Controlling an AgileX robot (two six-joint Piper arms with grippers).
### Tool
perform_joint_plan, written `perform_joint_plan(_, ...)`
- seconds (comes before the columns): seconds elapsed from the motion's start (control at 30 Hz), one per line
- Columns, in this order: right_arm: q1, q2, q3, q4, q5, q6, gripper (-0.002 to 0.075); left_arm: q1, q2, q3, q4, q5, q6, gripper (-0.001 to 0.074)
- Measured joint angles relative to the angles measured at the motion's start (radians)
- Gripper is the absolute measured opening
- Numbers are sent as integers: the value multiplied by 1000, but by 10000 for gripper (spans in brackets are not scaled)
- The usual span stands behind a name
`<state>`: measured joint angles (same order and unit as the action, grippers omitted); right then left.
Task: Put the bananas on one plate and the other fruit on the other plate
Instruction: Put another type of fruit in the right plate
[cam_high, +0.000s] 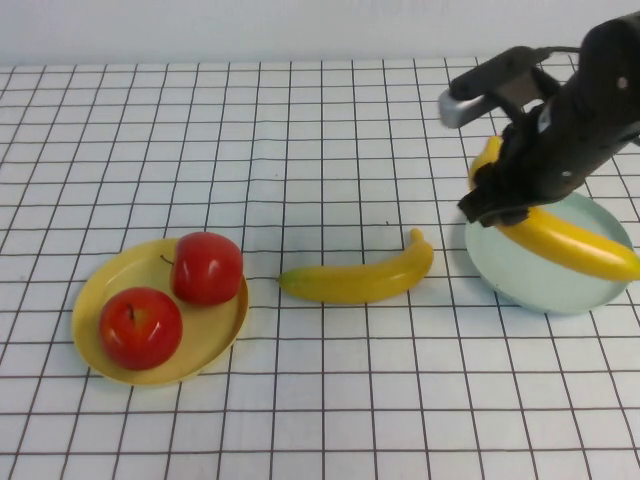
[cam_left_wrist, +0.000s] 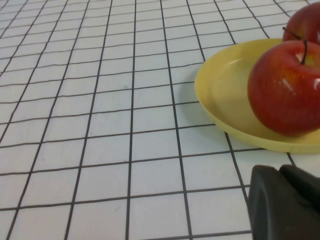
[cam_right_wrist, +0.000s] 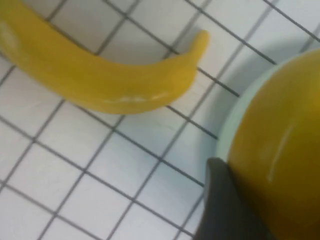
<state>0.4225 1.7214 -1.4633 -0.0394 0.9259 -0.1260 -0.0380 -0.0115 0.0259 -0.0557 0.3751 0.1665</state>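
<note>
Gridded table (cam_high: 300, 150); right gripper (cam_high: 500, 205) prob. hiding banana (cam_high: 570, 245).

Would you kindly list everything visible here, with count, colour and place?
apples: two, red, both on the yellow plate
yellow plate: one, on the robot's left
bananas: two, yellow; one on the table between the plates, one across the green plate
green plate: one, pale mint, on the robot's right
table: one, white with black grid
left gripper: shut, low beside the yellow plate
right gripper: black, closed on the banana over the green plate

Red apples (cam_high: 206, 267) – yellow plate (cam_high: 100, 290) – black-gridded white table (cam_high: 300, 150).
</note>
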Motion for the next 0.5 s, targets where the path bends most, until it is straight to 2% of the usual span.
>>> perform_joint_plan(0.1,-107,29,0,29,2,27,320,0,0,0,0,0,0,-3)
perform_joint_plan(0.27,-234,109,0,45,-13,39,320,0,0,0,0,0,0,-3)
perform_joint_plan(0.5,-282,249,-17,49,-119,39,319,0,0,0,0,0,0,-3)
